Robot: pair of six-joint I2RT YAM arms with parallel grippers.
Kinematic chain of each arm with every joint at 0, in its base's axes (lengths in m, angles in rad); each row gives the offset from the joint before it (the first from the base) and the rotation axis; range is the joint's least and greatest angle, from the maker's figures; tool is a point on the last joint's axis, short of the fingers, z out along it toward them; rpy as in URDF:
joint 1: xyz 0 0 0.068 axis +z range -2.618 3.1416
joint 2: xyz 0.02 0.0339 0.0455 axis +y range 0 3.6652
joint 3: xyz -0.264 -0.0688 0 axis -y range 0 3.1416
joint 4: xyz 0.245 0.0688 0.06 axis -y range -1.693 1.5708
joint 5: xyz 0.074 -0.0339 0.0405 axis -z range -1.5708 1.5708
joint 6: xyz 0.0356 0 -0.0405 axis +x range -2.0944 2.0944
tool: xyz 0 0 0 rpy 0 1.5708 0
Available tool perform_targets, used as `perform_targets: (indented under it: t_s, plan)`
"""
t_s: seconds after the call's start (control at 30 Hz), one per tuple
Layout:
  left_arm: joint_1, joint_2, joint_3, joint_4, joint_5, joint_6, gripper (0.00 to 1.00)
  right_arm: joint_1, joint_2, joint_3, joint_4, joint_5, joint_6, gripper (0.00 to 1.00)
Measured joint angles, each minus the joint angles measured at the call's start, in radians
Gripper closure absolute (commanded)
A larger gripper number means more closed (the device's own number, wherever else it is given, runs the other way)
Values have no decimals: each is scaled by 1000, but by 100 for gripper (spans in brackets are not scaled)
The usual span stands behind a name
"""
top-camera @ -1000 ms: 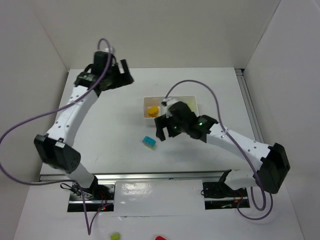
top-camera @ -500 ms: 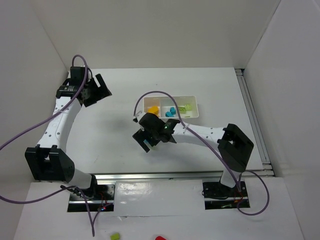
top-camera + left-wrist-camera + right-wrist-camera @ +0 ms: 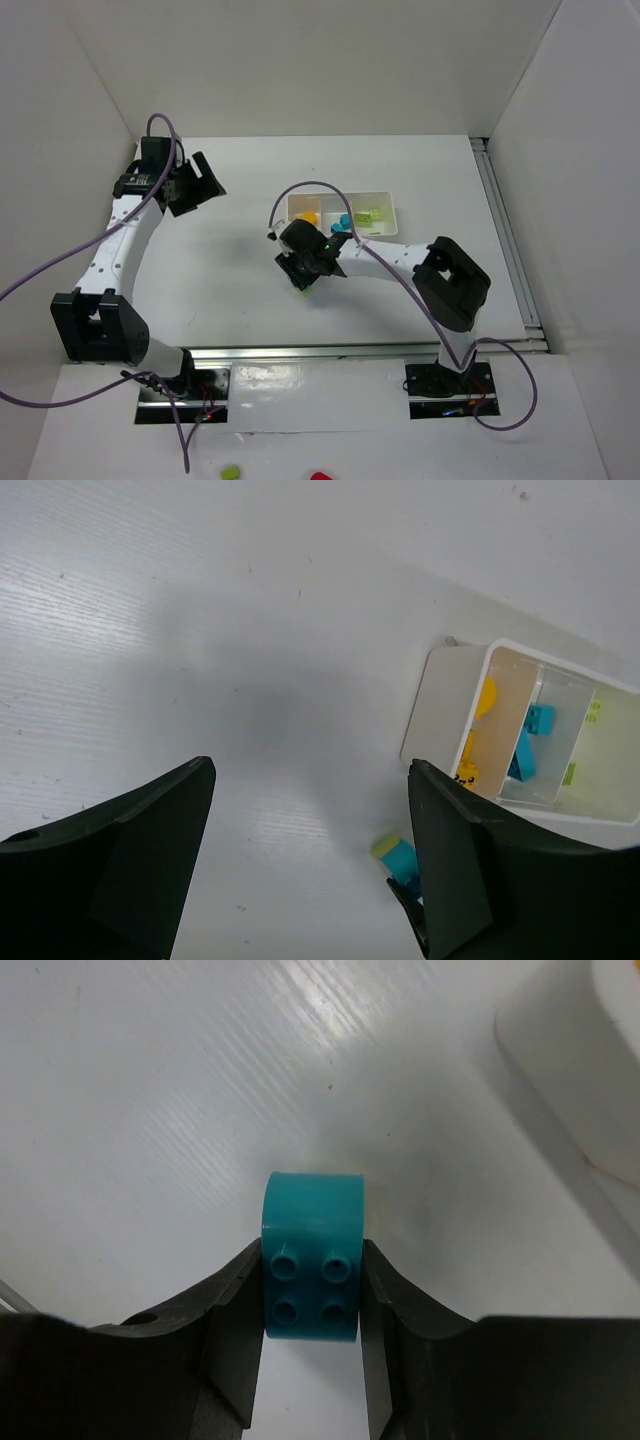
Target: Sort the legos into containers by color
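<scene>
The right gripper (image 3: pixel 312 1305) clamps a cyan studded brick (image 3: pixel 311 1215) between its fingers, pressing both sides, low on the white table (image 3: pixel 150 1110) just in front of the three-compartment tray (image 3: pixel 392 212). The left gripper (image 3: pixel 310 780), fingers spread wide, hangs well apart to the left.

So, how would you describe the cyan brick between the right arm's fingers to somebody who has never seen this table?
Find the white three-compartment tray near the middle of the table. In front of its orange-brick end, toward the table's near edge, a cyan brick sits between the right arm's black fingers. Unlike the other cyan bricks, it lies outside the tray.
</scene>
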Motion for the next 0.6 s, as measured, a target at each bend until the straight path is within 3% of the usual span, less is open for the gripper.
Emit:
perform_targets:
  t_s: [0.03, 0.07, 0.1, 0.3, 0.4, 0.6]
  plan:
    - [2, 0, 0, 1, 2, 0, 15, 3, 6, 7, 2, -2, 1, 73]
    - [3, 0, -1, 1, 3, 1, 15, 2, 6, 9, 3, -5, -1, 74]
    - [4, 0, -2, 2, 9, 4, 15, 3, 6, 14, 2, -6, -1, 82]
    - [5, 0, -2, 19, 128, 80, 8, -17, -71, 34, -25, -24, 15, 86]
    - [10, 0, -2, 44, 294, 140, 3, -111, -211, 36, -24, -135, 46, 86]
    - [-10, -21, -72, 237, 807, 200, 0, -443, -417, 53, 85, -478, 153, 86]
